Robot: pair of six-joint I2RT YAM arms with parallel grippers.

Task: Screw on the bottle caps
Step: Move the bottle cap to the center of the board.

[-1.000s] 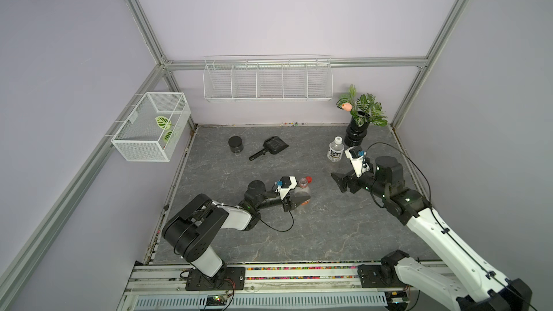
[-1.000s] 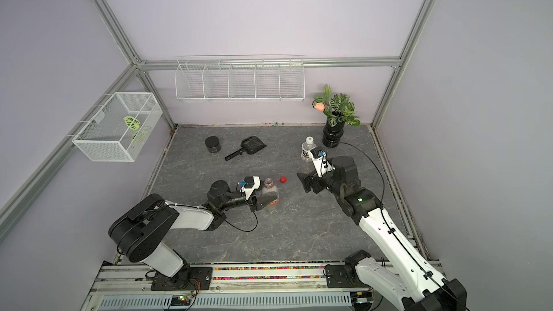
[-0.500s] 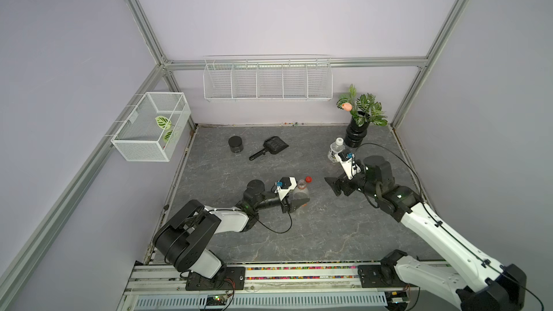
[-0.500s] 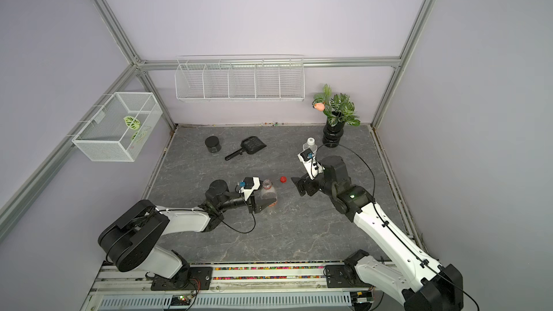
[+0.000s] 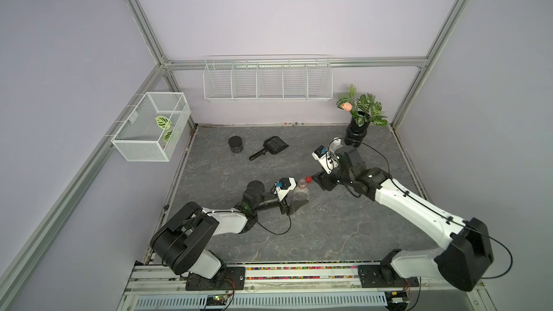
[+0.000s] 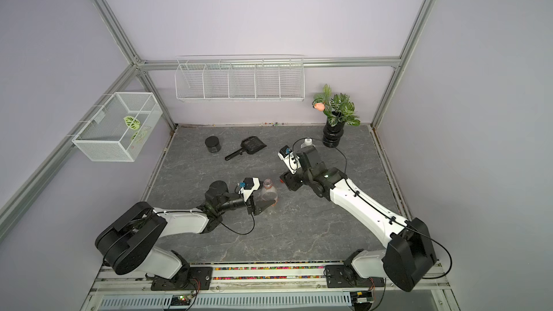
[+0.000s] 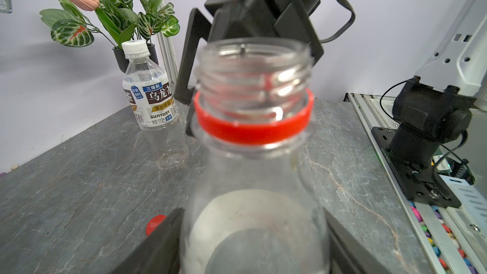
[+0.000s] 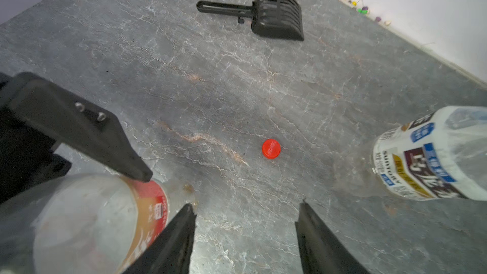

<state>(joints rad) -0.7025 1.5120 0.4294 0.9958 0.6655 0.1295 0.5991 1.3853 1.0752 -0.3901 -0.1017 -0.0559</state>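
— Red cap (image 8: 271, 148), where does it lie?
— Flat on the grey desk (image 8: 237, 75), loose, just ahead of the right gripper (image 8: 247, 205). That one's jaws stand apart with nothing between them. The cap sits beyond their tips, untouched.
— And the tall bottle (image 7: 253, 154)?
— Upright near the middle of the desk, its neck bare, with the threads showing above a red ring. The left gripper (image 5: 296, 202) has a jaw on each side of its lower body. Whether they press the plastic or merely flank it, I cannot tell.
— The other bottle (image 7: 151, 96)?
— The shorter one with the white label stands near the back, close to the black vase (image 7: 118, 57), off to the side of the right gripper. Its white cap (image 7: 134, 47) is on its neck.
— How near are the red cap and the tall bottle?
— Close. In both top views the cap lies just beside the bottle, between it and the right jaws.
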